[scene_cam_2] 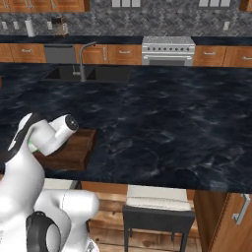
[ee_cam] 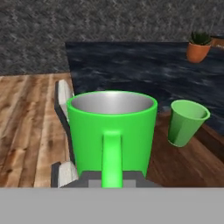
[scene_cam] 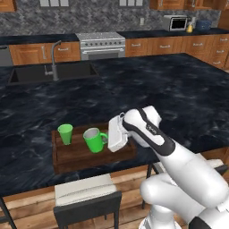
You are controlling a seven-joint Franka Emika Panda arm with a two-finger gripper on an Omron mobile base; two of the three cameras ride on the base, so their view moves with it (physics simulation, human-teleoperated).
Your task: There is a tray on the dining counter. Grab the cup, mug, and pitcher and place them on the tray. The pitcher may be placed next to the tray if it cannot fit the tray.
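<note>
On the dining counter (scene_cam: 170,98), near its front edge, lies the dark wooden tray (scene_cam: 80,154) (scene_cam_2: 74,150). The green handleless cup (scene_cam: 65,133) (ee_cam: 186,122) stands upright at the tray's left end. Beside it is the green mug (scene_cam: 93,139) (ee_cam: 112,127), slightly tilted and low over the tray floor; I cannot tell whether it touches. My gripper (scene_cam: 107,138) (ee_cam: 112,180) is shut on the mug's loop handle, reaching in from the tray's right. The pitcher is out of view.
A sink (scene_cam: 49,74) with a faucet (scene_cam: 54,60) sits at the counter's far left. Padded stools (scene_cam: 87,192) (scene_cam_2: 157,206) stand below the front edge. A potted plant (ee_cam: 199,47) rests on the counter beyond the cup. A stove (scene_cam: 102,44) lines the back wall.
</note>
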